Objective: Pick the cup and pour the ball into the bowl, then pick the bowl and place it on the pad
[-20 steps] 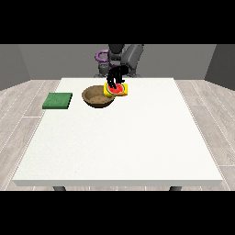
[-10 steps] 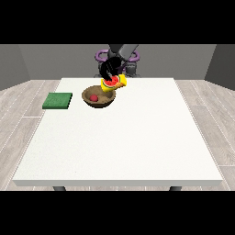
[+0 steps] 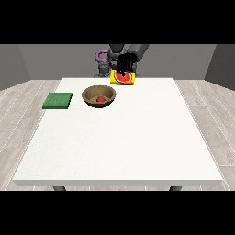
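A brown bowl stands on the white table toward the far side, with a red ball lying inside it. Behind and to the right of the bowl, a yellow cup with a red watermelon picture on its outside hangs tilted, its side facing the camera. The black hand at the view's right is shut on the cup from above. The other hand is out of view. The green pad lies flat, left of the bowl.
The robot's torso and a purple ring on its body stand just behind the far edge of the table. A wide stretch of white tabletop lies between the bowl and the near edge.
The cup tipped over the bowl and the red ball dropped into it. Since then, the hand has carried the tilted cup back and to the right, away from the bowl.
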`<state>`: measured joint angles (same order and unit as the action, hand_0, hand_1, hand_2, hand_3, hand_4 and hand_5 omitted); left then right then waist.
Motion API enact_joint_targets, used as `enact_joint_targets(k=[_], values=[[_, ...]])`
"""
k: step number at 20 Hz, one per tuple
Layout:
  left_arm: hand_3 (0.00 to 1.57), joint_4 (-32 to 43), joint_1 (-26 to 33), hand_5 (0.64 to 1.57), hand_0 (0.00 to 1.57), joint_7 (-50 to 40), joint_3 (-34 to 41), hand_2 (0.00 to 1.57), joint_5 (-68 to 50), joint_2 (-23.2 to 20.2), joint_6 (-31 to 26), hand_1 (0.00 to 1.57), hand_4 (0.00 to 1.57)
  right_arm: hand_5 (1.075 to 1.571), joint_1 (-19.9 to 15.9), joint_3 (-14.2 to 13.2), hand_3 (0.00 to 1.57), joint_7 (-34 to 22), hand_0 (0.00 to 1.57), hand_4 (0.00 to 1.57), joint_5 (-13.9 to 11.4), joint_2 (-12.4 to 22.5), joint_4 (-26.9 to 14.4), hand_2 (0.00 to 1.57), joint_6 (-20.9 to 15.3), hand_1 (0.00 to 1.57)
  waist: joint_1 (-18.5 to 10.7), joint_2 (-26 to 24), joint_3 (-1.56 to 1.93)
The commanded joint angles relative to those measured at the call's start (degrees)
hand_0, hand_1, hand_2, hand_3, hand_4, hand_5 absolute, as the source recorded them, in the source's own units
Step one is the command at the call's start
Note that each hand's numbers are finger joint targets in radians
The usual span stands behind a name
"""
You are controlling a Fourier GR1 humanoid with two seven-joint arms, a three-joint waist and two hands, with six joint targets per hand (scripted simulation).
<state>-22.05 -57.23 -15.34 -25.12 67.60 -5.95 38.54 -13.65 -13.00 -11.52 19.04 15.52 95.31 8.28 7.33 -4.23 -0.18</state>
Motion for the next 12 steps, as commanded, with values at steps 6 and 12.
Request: enact_joint_targets(k=[6, 12], values=[[1.57, -11.89, 17.3, 1.57, 1.46, 24.03, 16.7, 1.57, -25.58, -4.12, 11.27, 1.46, 1.1, 1.564, 1.56, 1.16, 0.0, 1.39, 0.0, 0.39, -1.08, -2.54, 8.24, 0.0, -2.58, 0.0, -0.99, 7.88, -0.33], [1.57, -23.71, 21.02, 1.461, 1.5, 40.92, 26.15, 1.57, -46.61, -2.09, 1.46, 1.5, 1.47, 1.565, 3.16, 1.23, 0.0, 1.9, 0.0, 0.42, -2.22, -3.7, 10.89, 0.0, -4.3, 0.0, -4.51, 10.16, -0.57]])
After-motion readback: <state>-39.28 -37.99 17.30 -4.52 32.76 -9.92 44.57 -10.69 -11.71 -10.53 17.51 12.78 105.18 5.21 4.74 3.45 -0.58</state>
